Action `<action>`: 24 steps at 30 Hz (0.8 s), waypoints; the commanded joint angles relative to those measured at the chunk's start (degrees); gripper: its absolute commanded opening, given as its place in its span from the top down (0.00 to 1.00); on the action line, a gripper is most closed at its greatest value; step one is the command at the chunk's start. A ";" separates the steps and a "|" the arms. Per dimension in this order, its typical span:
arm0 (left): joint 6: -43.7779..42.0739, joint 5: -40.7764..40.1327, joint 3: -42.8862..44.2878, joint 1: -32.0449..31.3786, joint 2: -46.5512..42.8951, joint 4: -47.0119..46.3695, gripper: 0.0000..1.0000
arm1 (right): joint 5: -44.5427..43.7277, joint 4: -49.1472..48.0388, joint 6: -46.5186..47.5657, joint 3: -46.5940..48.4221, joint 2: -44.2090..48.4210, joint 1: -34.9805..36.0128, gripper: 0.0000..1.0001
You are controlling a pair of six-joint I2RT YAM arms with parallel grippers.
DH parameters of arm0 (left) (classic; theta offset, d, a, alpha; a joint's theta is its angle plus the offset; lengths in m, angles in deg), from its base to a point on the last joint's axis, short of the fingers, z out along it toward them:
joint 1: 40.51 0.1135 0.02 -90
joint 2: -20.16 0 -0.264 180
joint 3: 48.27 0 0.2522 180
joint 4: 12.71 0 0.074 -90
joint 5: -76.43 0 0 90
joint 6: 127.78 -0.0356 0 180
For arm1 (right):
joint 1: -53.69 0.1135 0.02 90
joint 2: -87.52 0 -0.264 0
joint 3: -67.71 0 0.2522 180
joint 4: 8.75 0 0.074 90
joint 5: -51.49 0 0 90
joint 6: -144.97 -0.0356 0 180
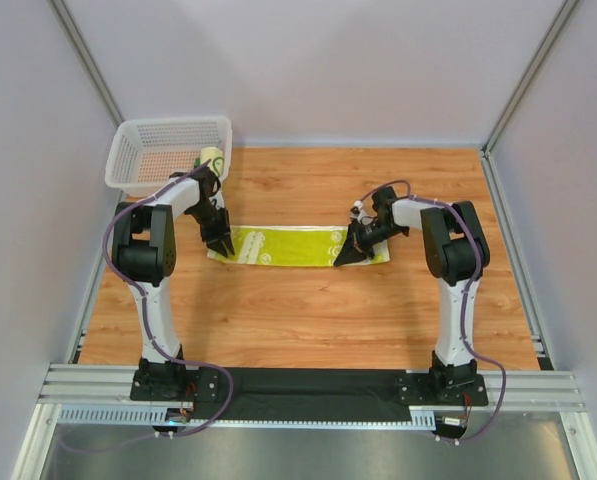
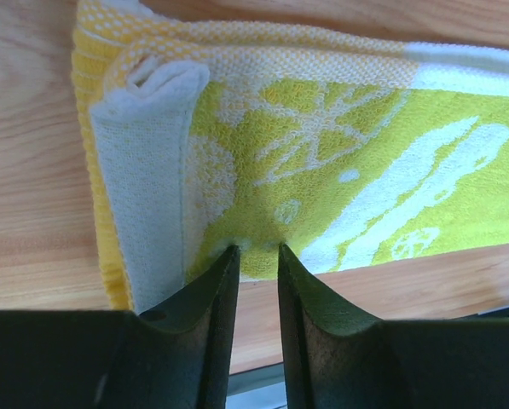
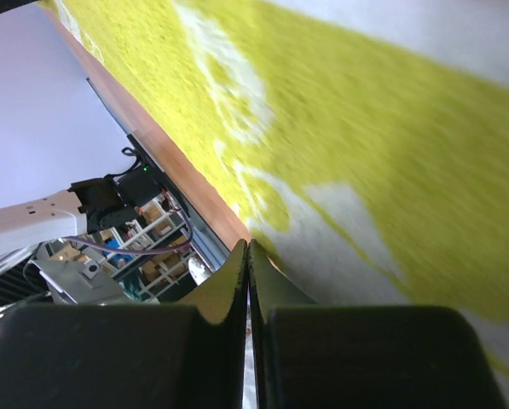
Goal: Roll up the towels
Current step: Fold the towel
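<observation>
Towel (image 2: 339, 170) flat on worktop (image 2: 32, 213): thin, limp, light, won't hold shape alone. Left fingers (image 2: 211, 290) slightly apart, empty, tips at towel's near edge, curled end (image 2: 147, 170) just beside. Right fingers (image 3: 228, 294) closed at the opposite end. Best hold: curled end.

This is looking like a robotics lab cell. Pale panel walls (image 1: 318, 70) on aluminium posts (image 1: 86, 60) are closing in a wooden table (image 1: 308, 310). Two cabled robot arms (image 1: 153, 300) are sitting bolted to an extrusion rail (image 1: 308, 385) along its near edge. Cluttered storage shelves (image 3: 156, 234) are showing beyond that edge.
</observation>
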 commanded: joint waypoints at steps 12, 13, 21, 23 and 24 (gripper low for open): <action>-2.58 -6.58 -0.17 0.86 0.82 -0.67 0.69 | -9.01 5.89 -1.46 -8.71 7.39 -12.30 1.00; -2.49 -6.50 -0.17 0.86 0.91 -0.67 0.69 | -9.72 5.80 -1.63 -9.06 7.65 -13.18 1.00; -2.23 -6.41 0.45 0.86 0.82 -0.23 0.70 | -25.43 12.03 0.47 -8.89 11.08 -18.72 1.00; -2.14 -6.14 0.71 0.86 1.08 -0.14 0.70 | -28.34 12.91 0.39 -8.71 11.87 -18.90 1.00; -2.14 -6.23 0.89 0.86 1.00 -0.05 0.70 | -29.40 13.27 0.39 -8.63 12.05 -18.90 1.00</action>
